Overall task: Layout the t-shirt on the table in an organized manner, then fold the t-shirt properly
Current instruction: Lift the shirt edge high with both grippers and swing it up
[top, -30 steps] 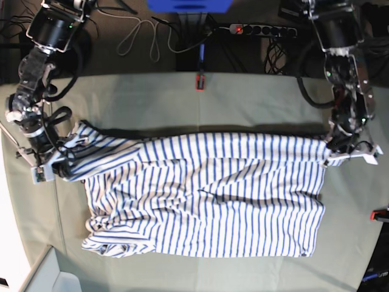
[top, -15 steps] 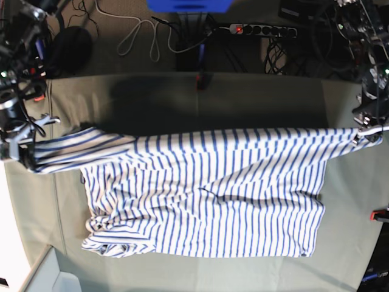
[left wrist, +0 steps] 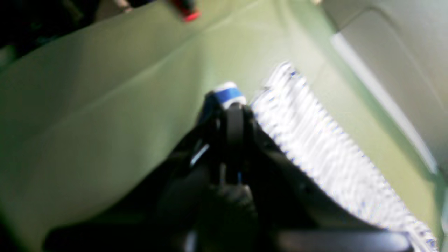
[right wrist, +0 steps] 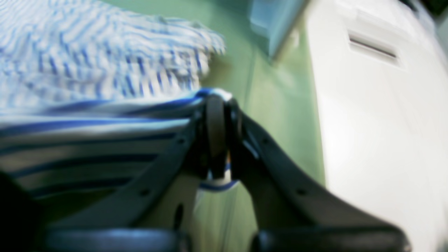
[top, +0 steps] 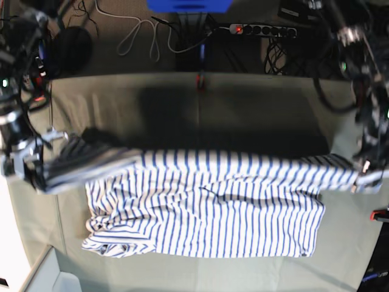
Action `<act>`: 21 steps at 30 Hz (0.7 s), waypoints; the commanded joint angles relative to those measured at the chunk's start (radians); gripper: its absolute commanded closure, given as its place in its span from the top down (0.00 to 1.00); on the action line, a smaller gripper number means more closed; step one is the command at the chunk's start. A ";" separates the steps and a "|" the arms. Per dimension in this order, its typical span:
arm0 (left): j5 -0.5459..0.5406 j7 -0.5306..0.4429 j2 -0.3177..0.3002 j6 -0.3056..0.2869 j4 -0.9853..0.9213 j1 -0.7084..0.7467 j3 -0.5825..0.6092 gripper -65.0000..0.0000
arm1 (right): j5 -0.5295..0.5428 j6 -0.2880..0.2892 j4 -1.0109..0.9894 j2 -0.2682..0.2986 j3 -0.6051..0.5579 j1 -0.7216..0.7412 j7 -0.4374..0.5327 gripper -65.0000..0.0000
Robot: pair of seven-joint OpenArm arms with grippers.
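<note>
The white, blue-striped t-shirt (top: 206, 210) lies across the middle of the pale green table (top: 243, 115), its far edge lifted and stretched taut between both grippers. My right gripper (top: 27, 167), at the base view's left, is shut on the shirt's left end; in the right wrist view the gripper (right wrist: 217, 105) pinches bunched striped fabric (right wrist: 105, 115). My left gripper (top: 366, 173), at the base view's right, is shut on the shirt's right corner; in the left wrist view the gripper (left wrist: 229, 101) holds a blue-and-white fold, with the shirt (left wrist: 315, 140) below it.
A red clamp (top: 199, 81) sits on the table's far edge, another red piece (top: 380, 214) at its right edge. A power strip (top: 261, 28) and cables lie behind the table. A white box (top: 58, 281) stands at the front left corner.
Both grippers have risen higher above the table, carrying the shirt's stretched far edge with them. The lifted edge now hangs over more of the shirt's body.
</note>
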 commanded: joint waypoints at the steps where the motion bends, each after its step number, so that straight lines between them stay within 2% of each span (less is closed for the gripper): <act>1: 0.006 -0.023 -0.027 -0.002 -0.020 -0.069 0.026 0.00 | 0.016 -0.005 0.002 0.017 -0.005 0.065 0.006 0.00; 5: 0.007 -0.023 -0.073 -0.002 -0.153 -0.281 0.161 0.00 | 0.014 -0.005 -0.071 0.060 -0.049 0.286 -0.111 0.00; 7: 0.007 -0.018 -0.087 -0.002 -0.205 -0.404 0.223 0.00 | 0.014 -0.005 -0.133 0.109 -0.097 0.418 -0.177 0.00; 10: 0.007 -0.017 -0.090 -0.002 -0.285 -0.569 0.281 0.00 | 0.014 -0.005 -0.271 0.160 -0.154 0.616 -0.215 0.00; 15: 0.000 -0.023 -0.112 -0.002 -0.505 -0.901 0.411 0.00 | 0.016 -0.005 -0.569 0.250 -0.246 0.949 -0.208 0.00; 19: -0.002 -0.028 -0.090 -0.002 -0.699 -1.160 0.487 0.00 | 0.016 -0.005 -0.767 0.286 -0.295 1.182 -0.099 0.00; 21: 0.000 -0.044 -0.069 -0.025 -0.747 -1.251 0.513 0.00 | 0.014 -0.005 -0.805 0.303 -0.302 1.270 -0.071 0.00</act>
